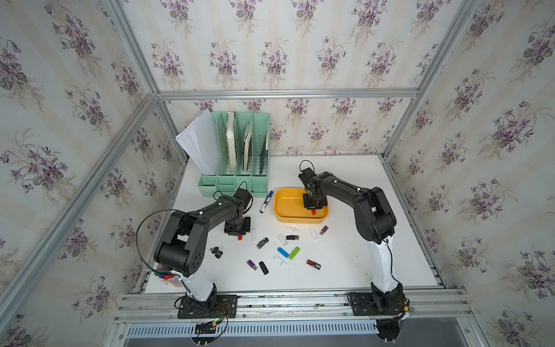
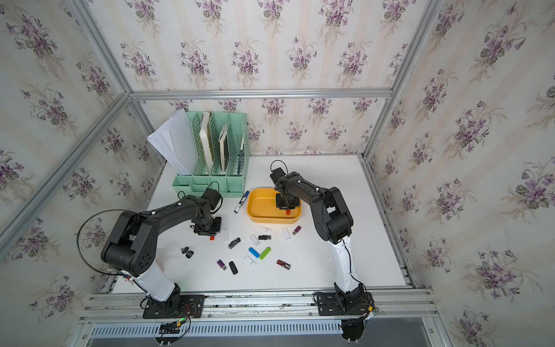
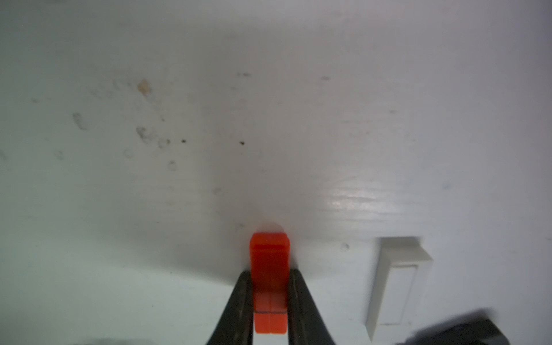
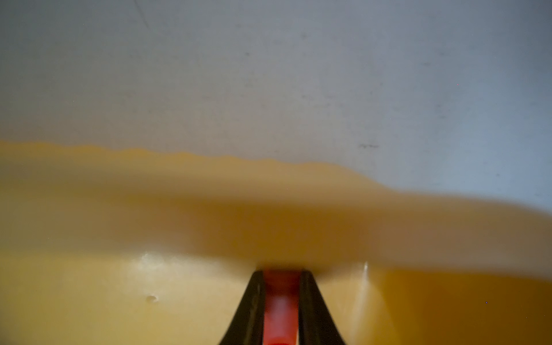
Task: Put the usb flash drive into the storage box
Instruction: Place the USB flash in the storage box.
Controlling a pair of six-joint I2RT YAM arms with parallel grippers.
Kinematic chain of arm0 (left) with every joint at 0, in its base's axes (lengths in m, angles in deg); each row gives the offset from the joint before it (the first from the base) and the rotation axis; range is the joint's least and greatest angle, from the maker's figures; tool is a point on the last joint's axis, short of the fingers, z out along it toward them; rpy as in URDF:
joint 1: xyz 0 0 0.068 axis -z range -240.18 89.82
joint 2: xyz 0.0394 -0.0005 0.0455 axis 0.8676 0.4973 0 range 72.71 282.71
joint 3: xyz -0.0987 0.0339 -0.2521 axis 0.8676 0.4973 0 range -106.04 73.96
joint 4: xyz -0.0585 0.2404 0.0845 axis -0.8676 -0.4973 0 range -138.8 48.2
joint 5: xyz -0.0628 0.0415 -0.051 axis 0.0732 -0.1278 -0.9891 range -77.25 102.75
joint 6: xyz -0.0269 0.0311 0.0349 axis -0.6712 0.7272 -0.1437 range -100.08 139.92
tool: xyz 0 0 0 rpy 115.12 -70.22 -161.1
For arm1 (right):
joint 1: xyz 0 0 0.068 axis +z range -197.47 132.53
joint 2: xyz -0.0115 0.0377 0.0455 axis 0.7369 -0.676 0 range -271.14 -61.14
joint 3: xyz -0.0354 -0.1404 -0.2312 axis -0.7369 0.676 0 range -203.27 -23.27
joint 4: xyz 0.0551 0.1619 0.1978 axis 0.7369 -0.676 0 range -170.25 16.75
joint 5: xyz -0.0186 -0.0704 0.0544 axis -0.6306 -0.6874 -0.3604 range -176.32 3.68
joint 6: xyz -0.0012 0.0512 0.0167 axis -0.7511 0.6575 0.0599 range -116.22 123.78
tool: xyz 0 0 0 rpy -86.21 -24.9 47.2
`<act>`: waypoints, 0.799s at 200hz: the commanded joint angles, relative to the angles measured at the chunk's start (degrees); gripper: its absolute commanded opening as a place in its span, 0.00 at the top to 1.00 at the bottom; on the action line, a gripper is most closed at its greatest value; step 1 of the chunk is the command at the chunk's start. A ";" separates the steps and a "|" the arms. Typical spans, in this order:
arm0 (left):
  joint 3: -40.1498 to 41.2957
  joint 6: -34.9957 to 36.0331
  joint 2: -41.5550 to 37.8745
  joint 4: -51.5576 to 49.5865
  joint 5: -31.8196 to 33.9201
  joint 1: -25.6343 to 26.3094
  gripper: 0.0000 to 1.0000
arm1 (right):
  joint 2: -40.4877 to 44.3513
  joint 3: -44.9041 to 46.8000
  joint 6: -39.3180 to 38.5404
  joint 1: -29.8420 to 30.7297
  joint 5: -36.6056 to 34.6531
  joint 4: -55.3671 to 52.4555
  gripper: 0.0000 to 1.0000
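Note:
The storage box (image 1: 289, 207) (image 2: 262, 207) is a shallow yellow tub standing mid-table. My right gripper (image 1: 313, 210) (image 4: 281, 273) reaches down inside it, shut on a red usb flash drive (image 4: 281, 298) (image 2: 287, 212) close to the box's inner wall (image 4: 179, 227). My left gripper (image 1: 239, 235) (image 3: 270, 273) hangs low over the table left of the box, shut on an orange-red usb flash drive (image 3: 270, 257) (image 1: 240, 238). Several more flash drives lie loose in front of the box, among them a blue one (image 1: 283, 252), a green one (image 1: 294, 253) and a white one (image 3: 394, 286).
A mint-green file organizer (image 1: 237, 156) with papers stands at the back left. A blue-capped marker (image 1: 266, 202) lies between it and the box. A purple drive (image 1: 251, 264), a black drive (image 1: 263, 267) and a red-black drive (image 1: 313, 264) lie nearer the front edge.

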 commanded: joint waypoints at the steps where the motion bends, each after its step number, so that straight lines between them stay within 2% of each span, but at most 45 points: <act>1: 0.30 0.58 0.37 -4.24 -0.33 -0.01 0.80 | -0.21 0.46 -0.35 -0.06 -0.68 0.01 0.74; 36: -1.07 0.40 -0.96 -5.51 -0.23 0.09 0.80 | 0.49 0.31 -0.28 -0.14 -0.69 0.55 0.64; 61: -2.68 0.60 -2.18 -7.51 -0.14 0.21 0.80 | 2.77 0.62 0.00 -0.15 -0.17 1.42 0.63; 118: -11.10 1.47 -5.29 -14.17 0.56 0.88 0.80 | 14.91 4.05 2.01 -1.08 -0.22 2.01 0.61; 160: -22.36 1.88 -2.72 -17.96 0.02 4.16 0.80 | 26.30 14.95 3.23 -6.32 0.73 4.17 0.60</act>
